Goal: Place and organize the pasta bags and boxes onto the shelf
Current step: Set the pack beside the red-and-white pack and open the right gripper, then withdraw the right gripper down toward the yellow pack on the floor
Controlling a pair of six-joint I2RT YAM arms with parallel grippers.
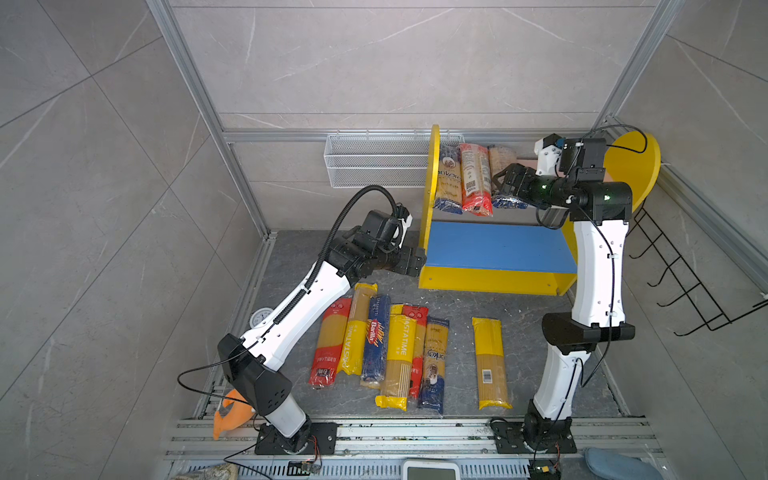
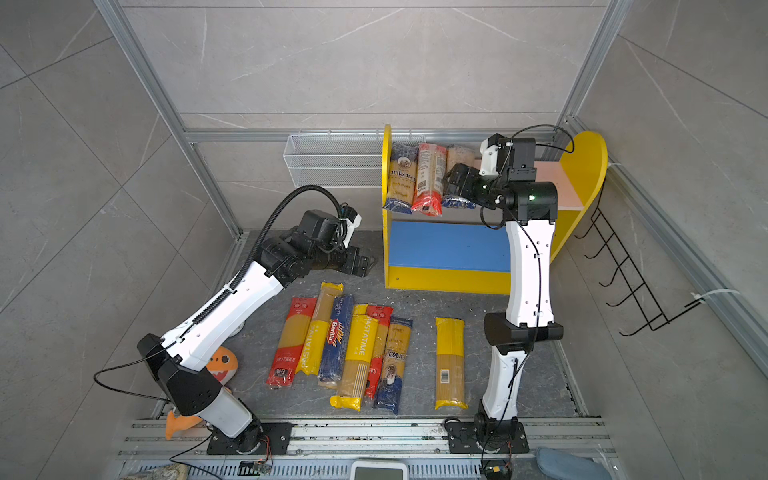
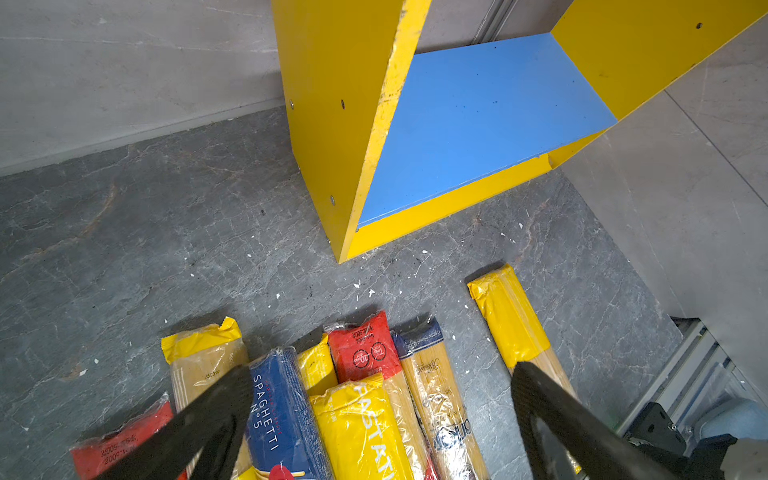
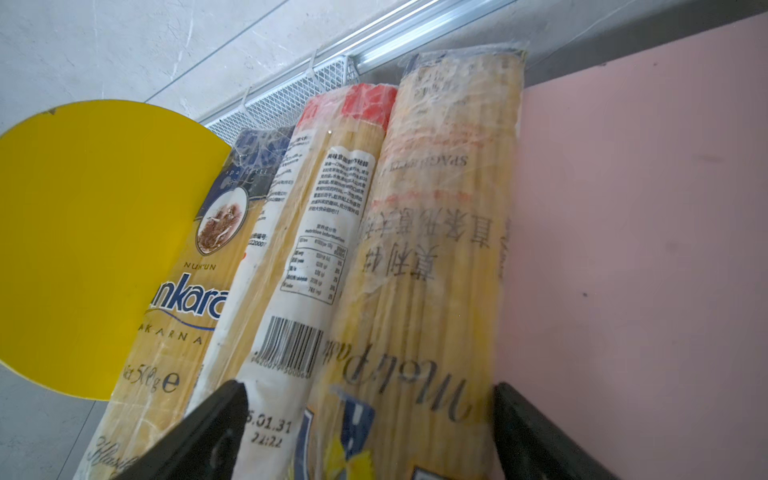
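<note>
Now right hand (image 4: 368,388) wide astride pack (image 4: 440,232), pink board (image 4: 644,249) beside; left hand (image 3: 382,371) wide.

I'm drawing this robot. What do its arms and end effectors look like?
The left arm and right arm have white curved shells, black joints and black wires. The left adds a ribbed black hose. The left end effector and right end effector are black.

Blue pack (image 1: 375,338) reads "Barilla", yellow bag (image 1: 399,353) "PASTATIME", shelved bag (image 4: 178,299) "Ankara".
</note>
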